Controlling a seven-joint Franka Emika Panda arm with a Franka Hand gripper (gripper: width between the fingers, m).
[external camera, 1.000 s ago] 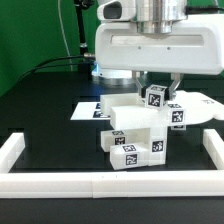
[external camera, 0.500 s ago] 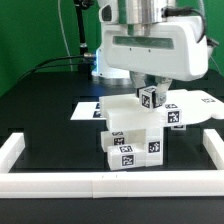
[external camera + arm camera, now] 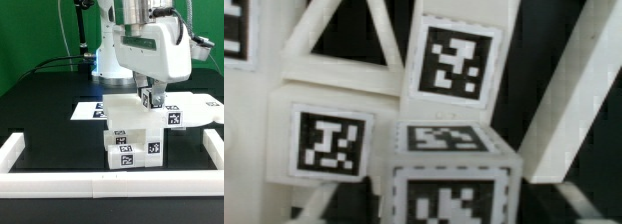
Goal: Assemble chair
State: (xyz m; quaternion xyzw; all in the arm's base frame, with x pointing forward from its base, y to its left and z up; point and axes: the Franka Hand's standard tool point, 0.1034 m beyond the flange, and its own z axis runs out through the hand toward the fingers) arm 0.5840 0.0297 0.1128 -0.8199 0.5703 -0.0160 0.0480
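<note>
Since a second ago the white hand housing (image 3: 150, 50) has swung round: it was broadside to the exterior camera, now it sits angled, with a narrow end toward the exterior view's right. The parts below have turned slightly.

The fingers (image 3: 149, 93) are down at the small white tagged plastic cube (image 3: 153, 99), one on each side of it. The exterior view doesn't resolve any gap to the cube faces, and the wrist view doesn't show the tips. Can't tell whether they're clamped on it or standing off.

The cube sits at the top of the matte white blocky chair assembly (image 3: 128, 135), on the side toward the exterior view's right. The assembly lies tipped over on the black counter (image 3: 50, 135), with tags on its lower front faces and one more tagged face (image 3: 176, 117) on the exterior view's right.

The wrist view is close and blurry. It shows the cube (image 3: 446, 140) with tags on two faces. Beside it are the assembly's flat tagged faces (image 3: 331, 140) and the white X-braced panel (image 3: 340, 65), with dark gaps between the braces.

The marker board (image 3: 85, 110) lies flat on the counter behind the assembly. The long white border rails (image 3: 110, 182) run along the front and both sides, well clear of the chair.
</note>
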